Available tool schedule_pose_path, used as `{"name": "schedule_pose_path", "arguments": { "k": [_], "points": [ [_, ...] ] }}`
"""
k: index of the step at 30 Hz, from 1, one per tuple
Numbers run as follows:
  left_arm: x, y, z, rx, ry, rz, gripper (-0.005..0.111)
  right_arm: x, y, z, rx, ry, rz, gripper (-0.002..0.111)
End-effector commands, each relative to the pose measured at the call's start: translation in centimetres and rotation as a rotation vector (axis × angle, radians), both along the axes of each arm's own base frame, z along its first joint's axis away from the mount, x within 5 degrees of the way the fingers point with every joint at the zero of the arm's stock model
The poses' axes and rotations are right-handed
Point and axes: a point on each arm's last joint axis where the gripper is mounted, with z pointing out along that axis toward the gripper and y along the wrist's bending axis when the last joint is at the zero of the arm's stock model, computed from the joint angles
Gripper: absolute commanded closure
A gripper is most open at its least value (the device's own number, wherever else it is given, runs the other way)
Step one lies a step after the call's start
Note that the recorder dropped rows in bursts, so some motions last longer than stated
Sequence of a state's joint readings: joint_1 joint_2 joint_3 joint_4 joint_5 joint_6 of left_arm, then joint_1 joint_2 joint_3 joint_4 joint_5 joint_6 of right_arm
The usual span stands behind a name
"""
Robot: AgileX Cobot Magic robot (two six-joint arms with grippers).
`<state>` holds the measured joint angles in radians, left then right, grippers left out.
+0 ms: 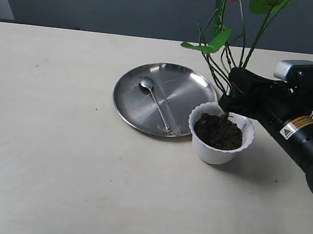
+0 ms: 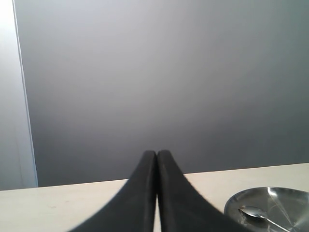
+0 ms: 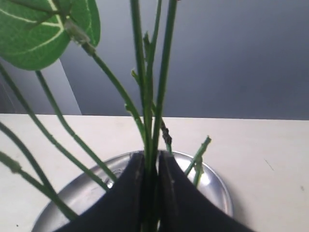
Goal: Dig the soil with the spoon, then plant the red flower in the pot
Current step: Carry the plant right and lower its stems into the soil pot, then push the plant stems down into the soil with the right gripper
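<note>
Red flower (image 1: 228, 44): stems upright, base sunk in the soil (image 1: 219, 131) of the white pot (image 1: 219, 150); blooms mostly cut off at frame top. Right tool (image 1: 230, 101) pinches the stem bundle just above the pot's rim, at the pot's 1 o'clock (fingers (image 3: 126, 193) clamped on the stems). Steel plate (image 1: 189, 87) touches the pot at its 10 o'clock; spoon (image 1: 153, 99) lies in it. Left tool (image 2: 157, 159) pressed together, empty, raised above the table (image 1: 59, 158).
</note>
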<state>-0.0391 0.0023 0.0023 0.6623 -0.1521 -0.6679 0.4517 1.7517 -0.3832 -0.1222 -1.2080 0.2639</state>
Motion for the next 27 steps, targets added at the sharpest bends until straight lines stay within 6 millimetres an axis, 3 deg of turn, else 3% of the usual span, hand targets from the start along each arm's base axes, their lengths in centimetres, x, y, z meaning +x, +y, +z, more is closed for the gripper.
{"name": "schedule_pose_path", "arguments": {
  "k": [1,8,27],
  "points": [
    [-0.1,0.0,0.1,-0.005,-0.008,-0.008,0.106,0.1,0.3,-1.7,-0.058,0.025,0.029,0.108],
    [-0.1,0.0,0.1,-0.005,-0.008,-0.008,0.106,-0.4,0.9,-4.0,-0.134,0.074,0.130,0.108],
    [-0.1,0.0,0.1,-0.005,-0.008,-0.008,0.106,-0.7,1.1,-4.5,-0.156,0.097,0.171,0.108]
  ]
}}
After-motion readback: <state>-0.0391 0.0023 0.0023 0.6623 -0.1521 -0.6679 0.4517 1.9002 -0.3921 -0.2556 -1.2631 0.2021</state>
